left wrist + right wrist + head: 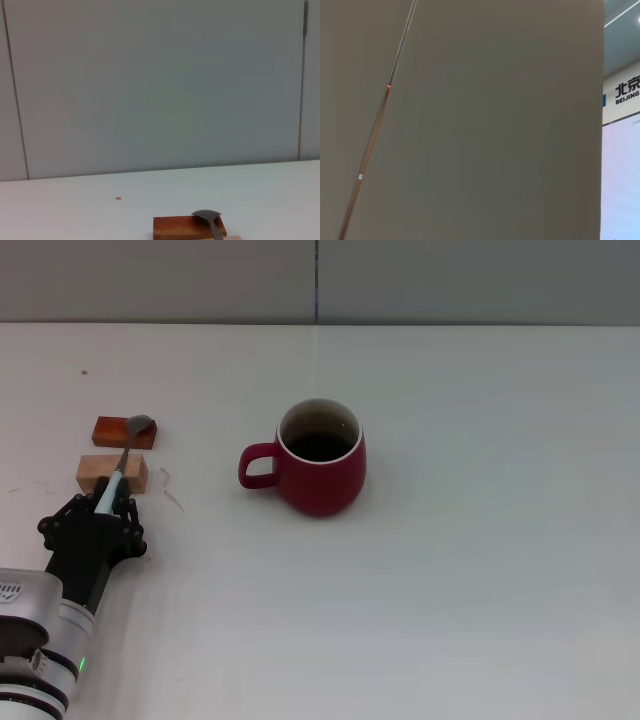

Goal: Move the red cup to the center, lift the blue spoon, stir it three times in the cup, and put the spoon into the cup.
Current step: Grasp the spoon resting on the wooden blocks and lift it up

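Left hand (103,508) w/ fingers clamped on slim light-blue-handled spoon (122,462); its grey bowl rests on the reddish wooden block (117,432). Rounded dark red ceramic mug (320,460) sits mid-table. Lift straight up, clear the blocks before swinging across.

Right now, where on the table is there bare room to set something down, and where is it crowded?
Bare: everything on the robot's right of the red cup, and the near strip in front of it. Crowded: the left edge, where the left gripper sits at the blue spoon lying across the two wooden blocks.
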Controlling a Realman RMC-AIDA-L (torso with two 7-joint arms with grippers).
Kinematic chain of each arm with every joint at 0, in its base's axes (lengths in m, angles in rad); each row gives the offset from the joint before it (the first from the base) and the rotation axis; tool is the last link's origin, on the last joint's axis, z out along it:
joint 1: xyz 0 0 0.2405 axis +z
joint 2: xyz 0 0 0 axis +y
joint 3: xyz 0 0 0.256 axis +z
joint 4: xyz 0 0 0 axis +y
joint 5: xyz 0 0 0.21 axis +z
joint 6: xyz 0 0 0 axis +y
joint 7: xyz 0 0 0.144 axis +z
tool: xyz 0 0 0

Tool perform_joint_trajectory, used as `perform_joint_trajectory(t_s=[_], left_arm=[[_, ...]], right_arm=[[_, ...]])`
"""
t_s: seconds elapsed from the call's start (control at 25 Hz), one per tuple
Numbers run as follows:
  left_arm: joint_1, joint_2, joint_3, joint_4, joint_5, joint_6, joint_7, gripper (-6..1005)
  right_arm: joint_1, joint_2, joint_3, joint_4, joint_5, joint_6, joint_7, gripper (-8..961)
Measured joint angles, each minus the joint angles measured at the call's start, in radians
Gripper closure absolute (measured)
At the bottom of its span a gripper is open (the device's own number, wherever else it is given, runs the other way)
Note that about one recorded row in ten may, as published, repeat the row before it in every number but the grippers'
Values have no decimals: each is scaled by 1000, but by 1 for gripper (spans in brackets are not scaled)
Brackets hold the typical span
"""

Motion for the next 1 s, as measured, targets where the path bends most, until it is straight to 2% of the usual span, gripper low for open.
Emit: perform_joint_trajectory(t_s=[0.44, 1.0], left_arm=[[15, 3, -53, -10, 50, 4, -1, 826], [20, 3, -56, 2, 52, -27, 0, 825]], right_arm=[[-1, 0, 0, -3, 0, 0, 0, 275], [-2, 4, 0, -4, 0, -2, 0, 275]])
